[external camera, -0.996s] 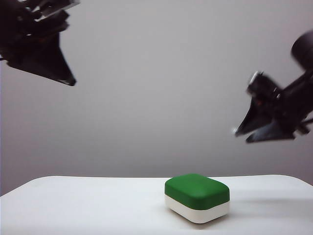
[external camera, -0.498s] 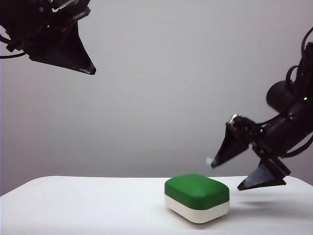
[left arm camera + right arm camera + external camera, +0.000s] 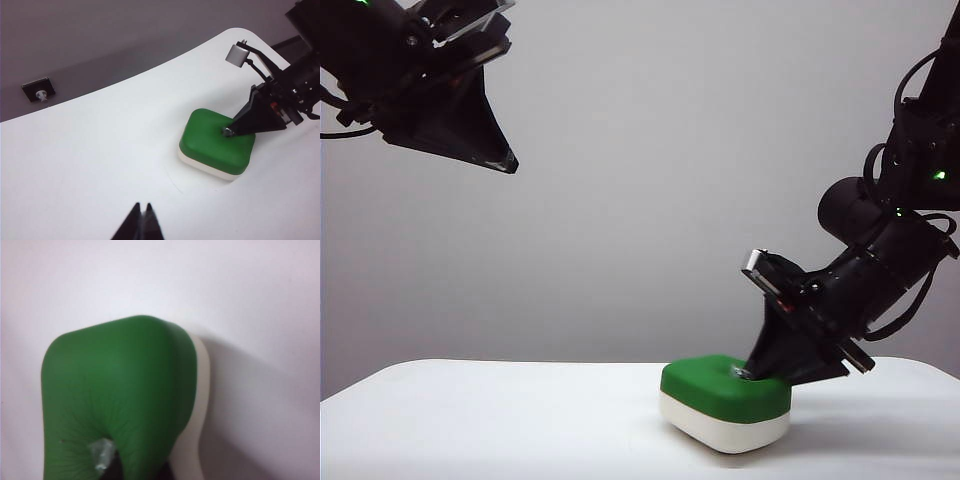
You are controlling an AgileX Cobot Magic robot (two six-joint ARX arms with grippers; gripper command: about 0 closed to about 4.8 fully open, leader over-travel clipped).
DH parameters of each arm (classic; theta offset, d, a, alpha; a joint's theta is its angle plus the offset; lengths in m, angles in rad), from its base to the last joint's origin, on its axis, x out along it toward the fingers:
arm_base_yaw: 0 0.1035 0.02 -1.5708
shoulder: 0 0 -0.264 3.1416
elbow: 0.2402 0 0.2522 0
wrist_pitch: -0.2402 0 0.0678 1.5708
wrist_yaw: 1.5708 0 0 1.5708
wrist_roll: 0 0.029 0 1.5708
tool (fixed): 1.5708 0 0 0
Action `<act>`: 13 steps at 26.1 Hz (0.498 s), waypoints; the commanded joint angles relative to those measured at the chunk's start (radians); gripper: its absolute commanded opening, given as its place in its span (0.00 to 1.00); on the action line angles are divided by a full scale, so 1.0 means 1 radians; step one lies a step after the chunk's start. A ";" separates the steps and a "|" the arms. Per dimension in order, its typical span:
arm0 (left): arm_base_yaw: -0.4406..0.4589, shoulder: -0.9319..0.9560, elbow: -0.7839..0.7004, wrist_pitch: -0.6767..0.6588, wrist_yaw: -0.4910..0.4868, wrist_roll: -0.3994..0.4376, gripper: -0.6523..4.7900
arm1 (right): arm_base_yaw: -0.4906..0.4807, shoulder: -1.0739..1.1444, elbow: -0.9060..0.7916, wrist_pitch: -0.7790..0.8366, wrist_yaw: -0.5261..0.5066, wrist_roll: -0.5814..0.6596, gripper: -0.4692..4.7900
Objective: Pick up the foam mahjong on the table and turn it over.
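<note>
Green on top and white beneath, the chunky rounded-corner foam mahjong block (image 3: 725,405) sits flat on the smooth white bench (image 3: 470,420), toward its right side in the exterior view. The right claw (image 3: 745,373) comes down at a slant, its fingers closing on the block's near end, one at its side and the other pressed into the green face, which dimples around it; the foam is pinched between them. The left claw (image 3: 140,224) hangs high above the bench's left side, well apart from the block, its fingers clenched and empty.
</note>
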State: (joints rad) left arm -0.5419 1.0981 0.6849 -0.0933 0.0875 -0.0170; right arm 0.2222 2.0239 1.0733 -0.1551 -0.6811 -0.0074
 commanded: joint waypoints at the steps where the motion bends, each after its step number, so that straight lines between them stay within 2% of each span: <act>1: 0.000 -0.002 0.005 0.005 0.006 -0.002 0.11 | -0.005 -0.031 0.010 -0.004 0.037 -0.005 0.12; 2: 0.000 -0.002 0.005 0.004 0.006 -0.002 0.11 | -0.005 -0.051 0.010 -0.001 0.041 -0.005 0.12; 4: 0.000 -0.002 0.005 0.005 0.006 -0.002 0.11 | -0.005 -0.121 0.010 -0.009 0.181 -0.011 0.11; 5: 0.000 -0.002 0.004 0.004 0.006 -0.002 0.11 | -0.003 -0.166 0.010 -0.036 0.303 -0.033 0.11; 6: 0.000 -0.002 0.005 0.004 0.006 -0.002 0.11 | -0.003 -0.189 0.010 -0.051 0.369 -0.039 0.11; 10: 0.000 -0.002 0.004 0.004 0.006 -0.002 0.11 | -0.001 -0.231 0.010 -0.096 0.541 -0.072 0.11; 11: 0.000 -0.002 0.004 0.003 0.006 -0.002 0.11 | 0.013 -0.232 0.010 -0.133 0.647 -0.080 0.11; 13: 0.000 -0.002 0.004 0.002 0.006 -0.002 0.11 | 0.043 -0.230 0.008 -0.187 0.755 -0.108 0.11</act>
State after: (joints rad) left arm -0.5419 1.0981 0.6853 -0.0940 0.0895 -0.0185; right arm 0.2451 1.7977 1.0794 -0.3161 0.0010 -0.0902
